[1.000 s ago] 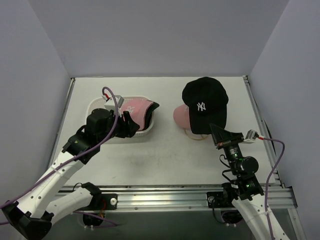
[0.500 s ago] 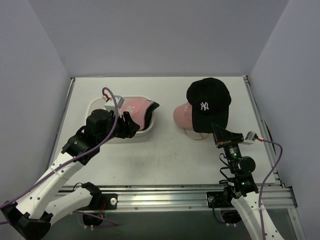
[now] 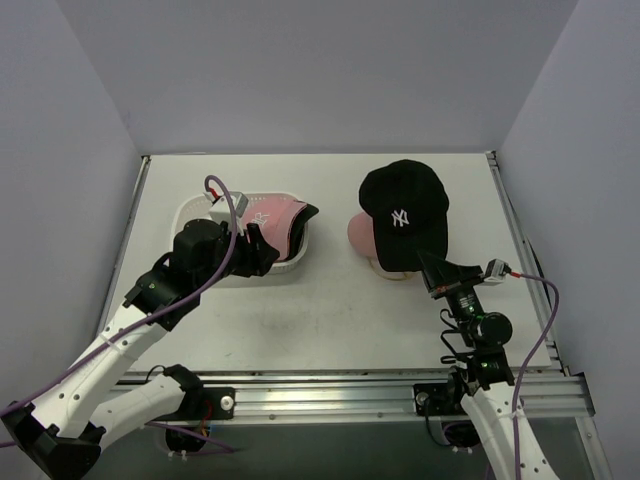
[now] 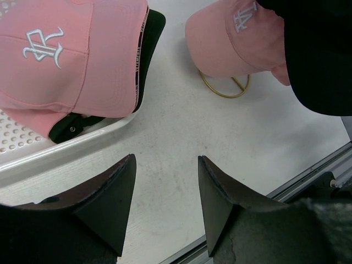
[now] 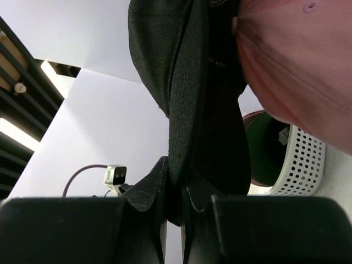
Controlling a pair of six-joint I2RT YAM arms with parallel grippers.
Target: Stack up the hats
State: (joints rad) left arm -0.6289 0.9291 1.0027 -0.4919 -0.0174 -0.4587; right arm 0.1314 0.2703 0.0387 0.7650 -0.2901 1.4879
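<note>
My right gripper (image 5: pixel 175 190) is clamped on the brim of the black fabric baseball cap with white logo (image 3: pixel 403 215). It holds that cap raised over the pink fabric cap (image 3: pixel 358 232) on the gold wire stand (image 4: pixel 223 88), right side of the white table (image 3: pixel 330 300). I can't tell if those 2 touch. My left gripper (image 4: pixel 165 165) hangs with jaws apart and nothing between them, just beside the white perforated plastic basket (image 3: pixel 190 212). In the basket are 2 caps, a pink logo cap (image 4: pixel 60 60) lying on a dark cap (image 4: pixel 155 33).
</note>
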